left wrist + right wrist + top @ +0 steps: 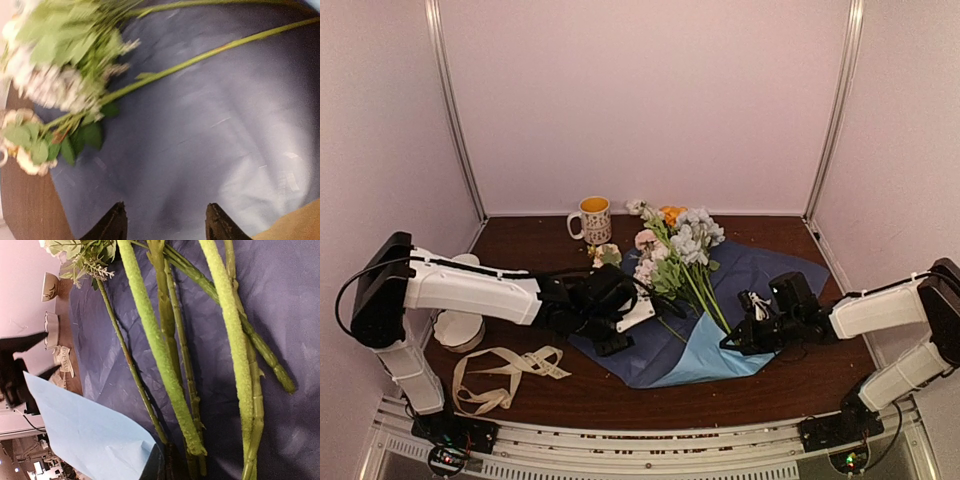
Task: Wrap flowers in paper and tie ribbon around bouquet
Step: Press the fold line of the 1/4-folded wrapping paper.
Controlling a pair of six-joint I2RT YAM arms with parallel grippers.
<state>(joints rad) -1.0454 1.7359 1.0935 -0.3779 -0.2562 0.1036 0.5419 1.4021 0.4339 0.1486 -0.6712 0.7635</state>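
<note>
Overhead view, read from left to right. Pale pink walls (pixel 650 100) enclose the cell on three sides, with a metal post (pixel 455 110) in each back corner. The desk (pixel 800 385) is dark brown wood, bounded at its near edge by a ribbed metal rail (pixel 650 440).

- **Far left:** a white scalloped bowl (pixel 458 328) sits partly under the left arm. The ribbon (pixel 510 372) lies loose in loops on the bare wood near the front, well apart from the paper.
- **Back:** a patterned mug (pixel 594 219) stands upright.
- **Left of centre:** the left tool (pixel 167 227) hangs over the left part of the paper (pixel 760 270). Its jaws are apart and nothing is between them.
- **Centre:** the paper is spread flat with its navy face up. The flowers (pixel 678 250) lie on it (blooms toward the back wall, stems toward the front).
- **Right of centre:** the right tool (pixel 735 335) is closed on the paper's near edge. That edge is turned over, showing the light blue side next to the stem ends.
</note>
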